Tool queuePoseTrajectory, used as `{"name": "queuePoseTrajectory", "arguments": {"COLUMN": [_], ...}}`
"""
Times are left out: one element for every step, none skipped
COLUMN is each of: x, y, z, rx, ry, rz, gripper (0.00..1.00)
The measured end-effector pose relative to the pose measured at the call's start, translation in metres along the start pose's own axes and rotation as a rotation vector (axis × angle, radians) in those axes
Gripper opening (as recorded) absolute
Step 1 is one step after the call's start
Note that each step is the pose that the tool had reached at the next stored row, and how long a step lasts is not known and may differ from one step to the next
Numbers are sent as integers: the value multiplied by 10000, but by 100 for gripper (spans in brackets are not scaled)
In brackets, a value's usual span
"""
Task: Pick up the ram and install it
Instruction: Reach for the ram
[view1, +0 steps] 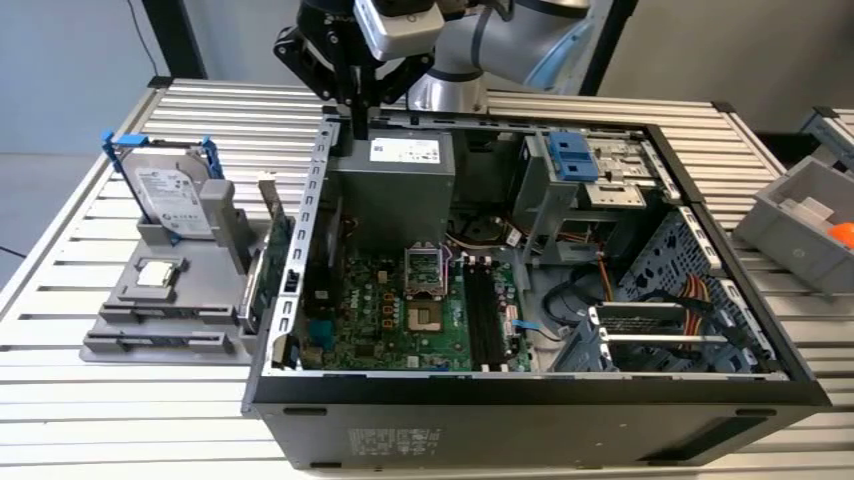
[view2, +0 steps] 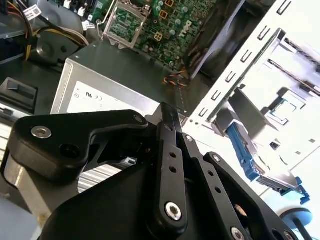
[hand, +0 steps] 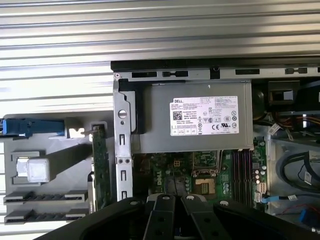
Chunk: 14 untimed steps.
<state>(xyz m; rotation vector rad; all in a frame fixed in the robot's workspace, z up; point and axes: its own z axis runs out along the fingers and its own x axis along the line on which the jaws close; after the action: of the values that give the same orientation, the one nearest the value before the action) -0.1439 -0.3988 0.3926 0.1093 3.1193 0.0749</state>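
A thin greenish expansion card stands on edge in the grey fixture (view1: 160, 320), just outside the open computer case's wall on the exterior view's left. The first wrist view shows the card (hand: 99, 165) as a narrow green strip beside that wall. My gripper (view1: 358, 122) hangs above the case's back corner, over the grey power supply (view1: 394, 185), with its black fingers (view2: 169, 120) pressed together and nothing between them. It is well apart from the ram. The long black memory slots (view1: 483, 320) lie on the green motherboard (view1: 387, 325).
A silver hard drive (view1: 174, 195) with blue clips and a small square chip (view1: 158, 272) sit on the same fixture. The case's metal walls and drive cage (view1: 587, 175) surround the motherboard. A grey bin (view1: 801, 225) stands at the exterior view's right on the slatted table (view1: 80, 400).
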Motion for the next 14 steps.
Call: {"name": "queuePoseTrajectory", "arguments": {"x": [12, 24, 36, 50, 59, 69, 75, 79, 82, 84, 85, 86, 86, 87], "y": [-1, -2, -2, -3, -4, -5, -5, -5, -5, -6, -6, -6, -6, -6], "z": [0, 0, -1, -1, -1, -1, -1, -1, -1, -2, -2, -1, -1, -2], "rx": [0, -1, 0, 0, 0, 0, -1, 0, 0, 0, 0, 0, 0, 0], "ry": [2, 3, 4, 5, 5, 5, 5, 5, 6, 6, 6, 5, 5, 5], "rz": [0, 0, 0, 1, 0, 0, 1, 0, 1, 0, -1, -1, 0, 0], "gripper": [0, 0, 0, 0, 0, 0, 0, 0, 0, 0, 0, 0, 0, 0]}}
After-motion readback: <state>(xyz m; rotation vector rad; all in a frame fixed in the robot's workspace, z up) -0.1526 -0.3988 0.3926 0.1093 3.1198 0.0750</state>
